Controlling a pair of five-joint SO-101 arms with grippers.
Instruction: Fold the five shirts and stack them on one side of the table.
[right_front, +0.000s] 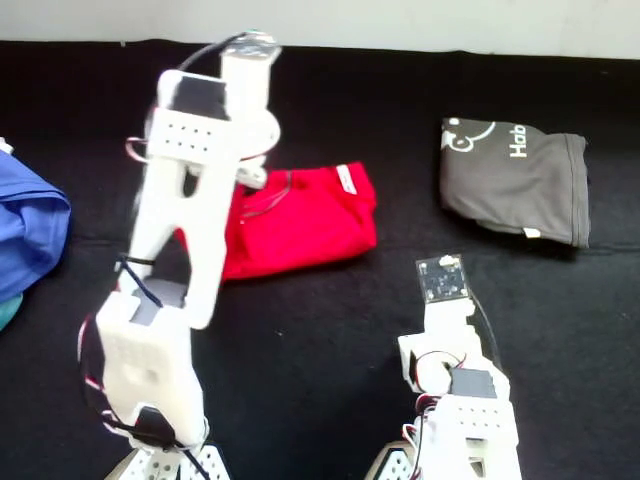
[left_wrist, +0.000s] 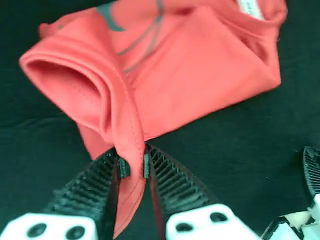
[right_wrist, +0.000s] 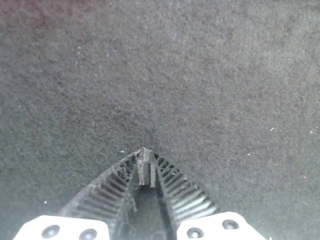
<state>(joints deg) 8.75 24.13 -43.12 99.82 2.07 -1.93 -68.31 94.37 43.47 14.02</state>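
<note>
A red shirt (right_front: 300, 220) lies crumpled near the middle of the black table; the left arm stretches over its left part. In the left wrist view my left gripper (left_wrist: 133, 167) is shut on a hem fold of the red shirt (left_wrist: 190, 75). A dark grey folded shirt (right_front: 515, 180) with white print lies at the back right. A blue shirt (right_front: 25, 235) is bunched at the left edge. My right gripper (right_wrist: 146, 167) is shut with nothing in it, close above the black cloth. The right arm (right_front: 450, 370) sits folded low at the front right.
The table (right_front: 330, 350) is covered in black cloth. A pale wall strip runs along the far edge. Open cloth lies between the red shirt and the right arm, and in front of the grey shirt.
</note>
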